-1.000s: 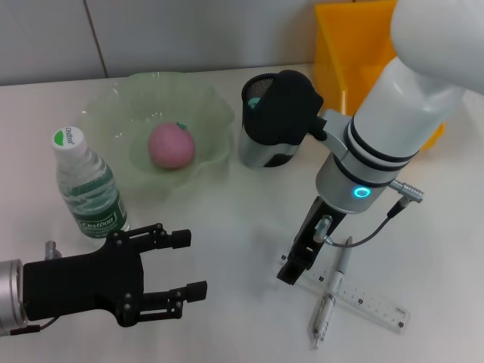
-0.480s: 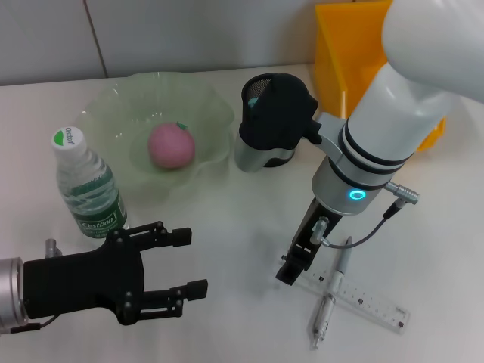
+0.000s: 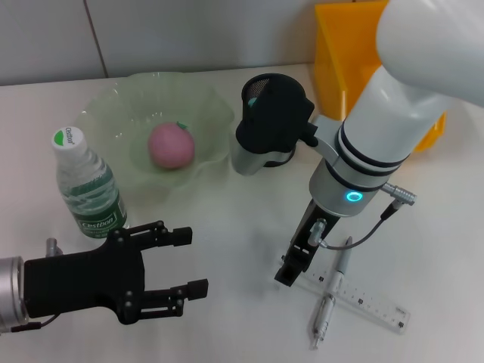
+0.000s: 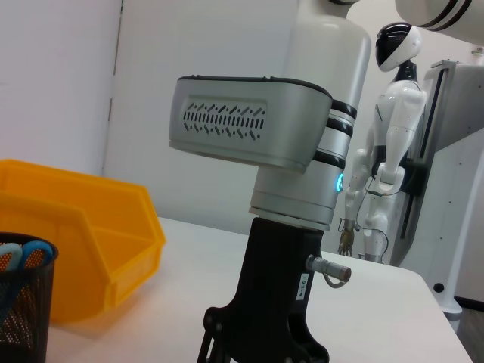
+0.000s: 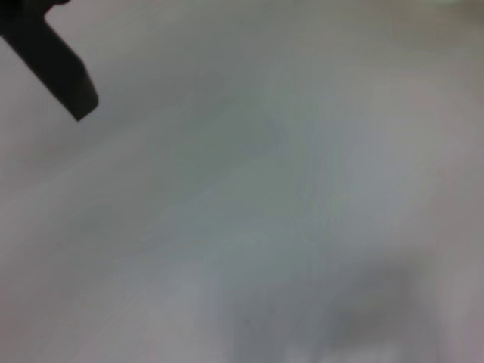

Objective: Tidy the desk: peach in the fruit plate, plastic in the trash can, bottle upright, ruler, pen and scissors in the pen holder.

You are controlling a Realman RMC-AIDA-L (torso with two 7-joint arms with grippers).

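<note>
While the left tool [image 3: 181, 280] hovered spread over the desk [image 3: 227, 227] near the upright bottle [image 3: 87, 185], the right tool [image 3: 291, 268], also spread, stood beside the ruler [image 3: 363, 301] and pen [image 3: 330, 299]; lowering squarely seemed wise.

L gripper [image 3: 185, 274] fingers apart, R arm [image 3: 370, 155] lowered

The right arm's wrist [image 3: 355, 162] shifts slightly toward the robot's left. Its claw [image 3: 291, 266], low over the tabletop [image 3: 234, 227], stays nearly still, beside the pen [image 3: 330, 295] and ruler [image 3: 355, 297].
</note>
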